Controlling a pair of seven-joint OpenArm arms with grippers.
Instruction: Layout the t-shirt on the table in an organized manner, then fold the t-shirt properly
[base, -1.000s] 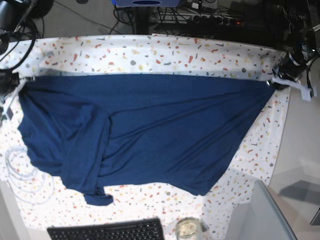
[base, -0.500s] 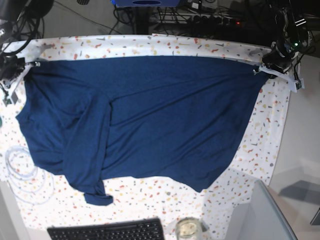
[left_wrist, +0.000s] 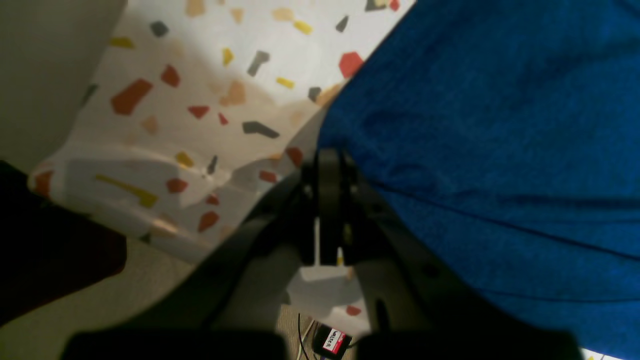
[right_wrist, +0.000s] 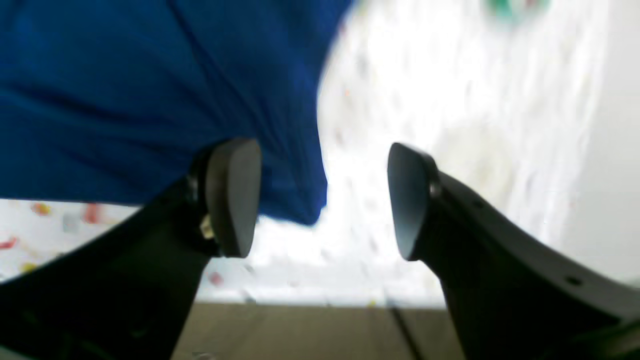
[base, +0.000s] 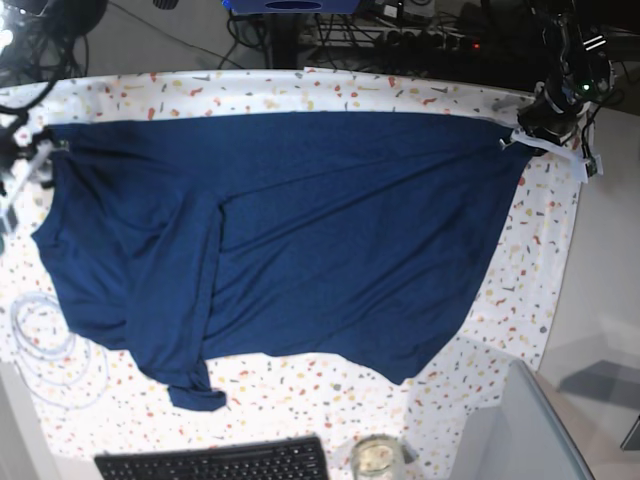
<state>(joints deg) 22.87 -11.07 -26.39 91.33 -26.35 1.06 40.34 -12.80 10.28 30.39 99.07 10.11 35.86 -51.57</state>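
Observation:
The navy-blue t-shirt (base: 300, 230) lies spread over the speckled table (base: 300, 90), its far edge stretched straight and a bunched fold on its left half. My left gripper (base: 515, 138) is at the shirt's far right corner. In the left wrist view it (left_wrist: 327, 167) is shut on the edge of the shirt (left_wrist: 490, 125). My right gripper (base: 38, 152) is at the shirt's far left corner. In the right wrist view it (right_wrist: 325, 200) is open, and the shirt's corner (right_wrist: 295, 200) hangs loose by its left finger (right_wrist: 232, 195).
A black keyboard (base: 215, 462) and a glass jar (base: 375, 458) sit at the near edge. A white cable coil (base: 40, 345) lies at the left. A grey panel (base: 525, 430) stands at the near right. Cables and gear crowd the area beyond the far edge.
Both arms have pulled the shirt's far edge toward the far side of the table. The right gripper has opened and let go of its corner.

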